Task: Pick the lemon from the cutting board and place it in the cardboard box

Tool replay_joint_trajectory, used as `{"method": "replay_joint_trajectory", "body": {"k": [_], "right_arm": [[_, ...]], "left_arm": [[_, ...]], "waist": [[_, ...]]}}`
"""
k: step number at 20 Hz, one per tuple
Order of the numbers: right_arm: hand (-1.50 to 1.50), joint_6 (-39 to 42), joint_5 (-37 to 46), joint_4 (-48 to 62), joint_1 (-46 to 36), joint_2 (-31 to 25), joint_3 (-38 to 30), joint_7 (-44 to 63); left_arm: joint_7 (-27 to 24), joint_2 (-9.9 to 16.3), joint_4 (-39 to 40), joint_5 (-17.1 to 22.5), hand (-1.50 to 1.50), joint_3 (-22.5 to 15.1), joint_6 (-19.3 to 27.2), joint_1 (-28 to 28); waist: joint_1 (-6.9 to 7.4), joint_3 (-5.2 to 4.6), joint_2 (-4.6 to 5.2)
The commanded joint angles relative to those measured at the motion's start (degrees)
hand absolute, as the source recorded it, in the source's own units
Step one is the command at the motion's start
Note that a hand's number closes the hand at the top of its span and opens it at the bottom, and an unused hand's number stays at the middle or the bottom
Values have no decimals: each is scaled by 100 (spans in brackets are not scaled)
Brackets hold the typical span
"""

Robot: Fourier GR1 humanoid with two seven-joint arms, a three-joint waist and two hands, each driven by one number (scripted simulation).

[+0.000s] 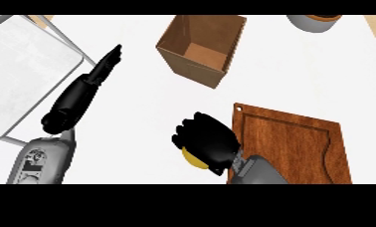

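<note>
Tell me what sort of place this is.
Most likely a kitchen counter: a white worktop carries a wooden cutting board and an open cardboard box, with a grey pot-like vessel at the far edge. The right hand is curled round a yellow lemon.
</note>
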Motion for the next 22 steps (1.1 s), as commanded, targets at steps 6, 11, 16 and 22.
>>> {"method": "replay_joint_trajectory", "body": {"k": [6,11,16,22], "right_arm": [[150,-664,-1405,-124,-1860,273,1348,2498],[150,-1329,-2088,-251,-2666,276,712,3931],[150,-1895,-2697,59,-3694,277,256,5337],[150,-2687,-3214,1777,-5023,277,-421,5567]], "left_arm": [[112,-91,123,-55,0,-52,41,-322],[-100,-9,274,-99,0,-6,25,-165],[-18,17,278,-76,0,99,69,-200],[117,-53,139,-72,0,28,53,-174]], "waist": [[85,-8,-40],[30,-17,-42],[-45,-20,-58],[-120,-14,-16]]}}
